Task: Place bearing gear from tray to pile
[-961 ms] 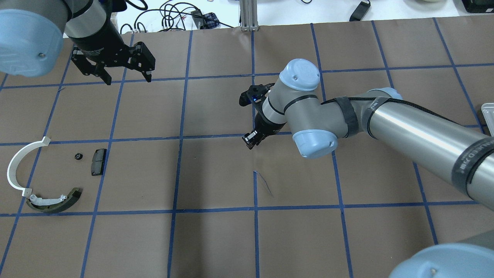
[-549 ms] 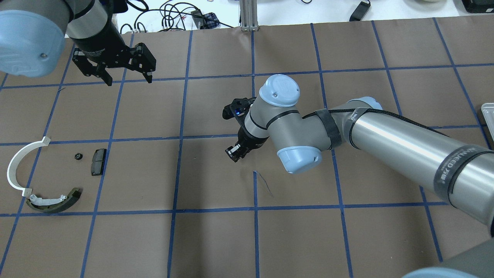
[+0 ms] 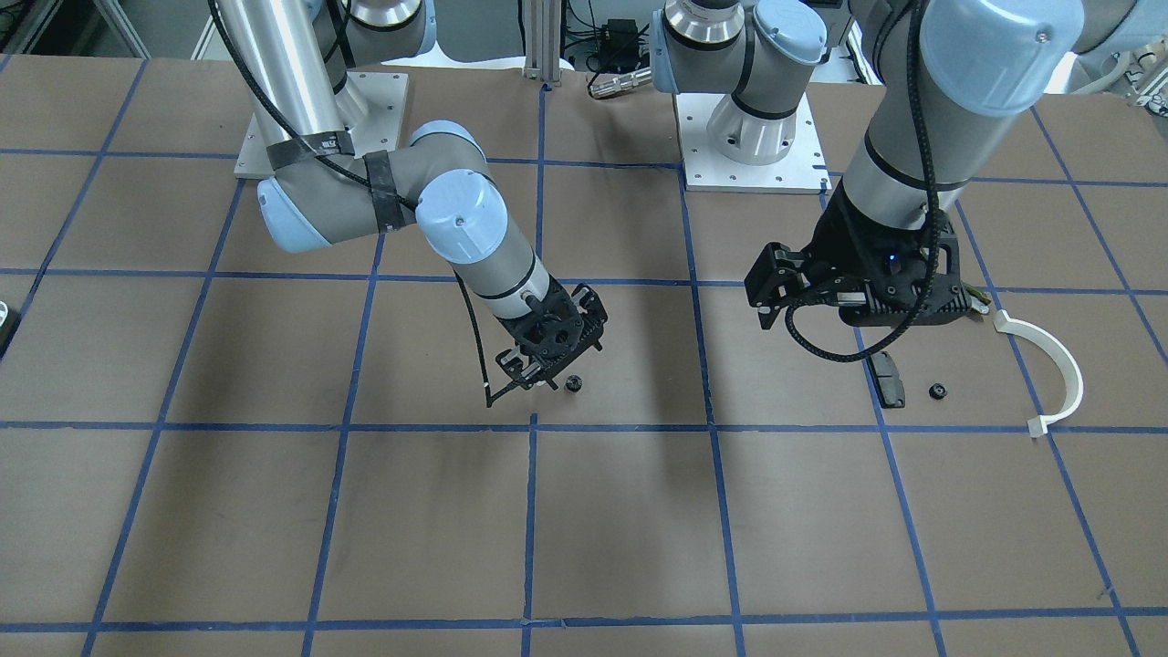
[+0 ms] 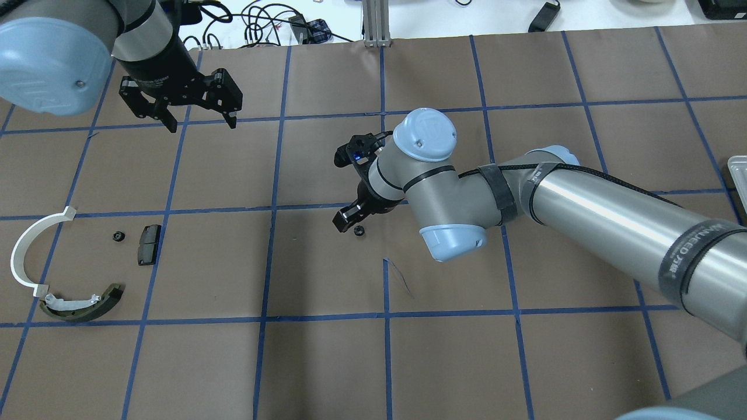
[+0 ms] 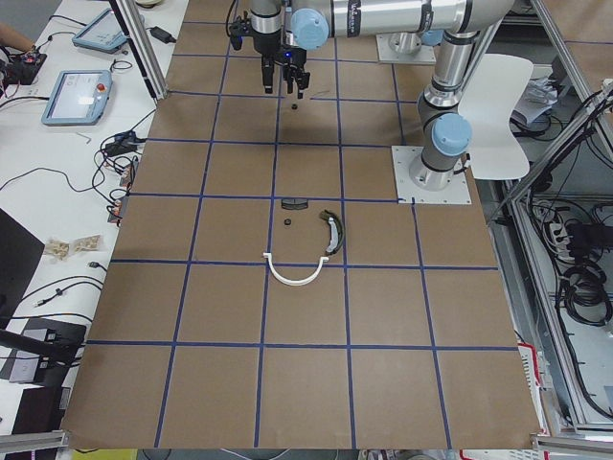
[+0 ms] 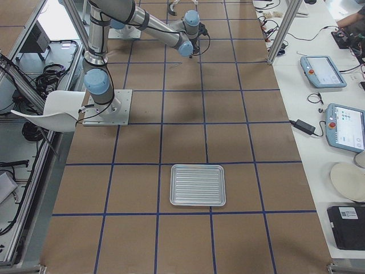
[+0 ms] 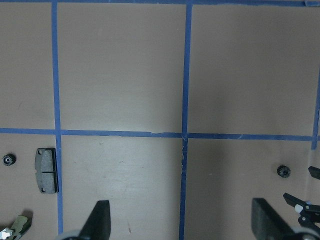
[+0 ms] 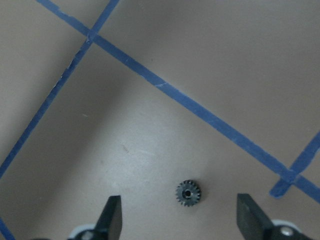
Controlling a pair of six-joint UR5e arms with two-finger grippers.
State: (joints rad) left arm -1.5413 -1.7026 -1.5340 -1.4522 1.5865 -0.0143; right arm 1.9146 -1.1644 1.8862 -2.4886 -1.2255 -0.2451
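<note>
small black toothed gear (image 8: pixel 188 193), matte brown paper (image 8: pixel 210 60) — right gripper (image 8: pixel 180 222) spread

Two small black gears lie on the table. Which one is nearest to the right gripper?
The lone gear, lying just beside the open right gripper. The other gear lies far off, next to the black pad.

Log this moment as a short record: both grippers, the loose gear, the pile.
right gripper: jaws open, over the gear
left gripper: jaws open, holding nothing
gear: on the table below the right jaws, touching neither
pile: white arc, green shoe, black pad, second gear
placed in pile: not yet
</note>
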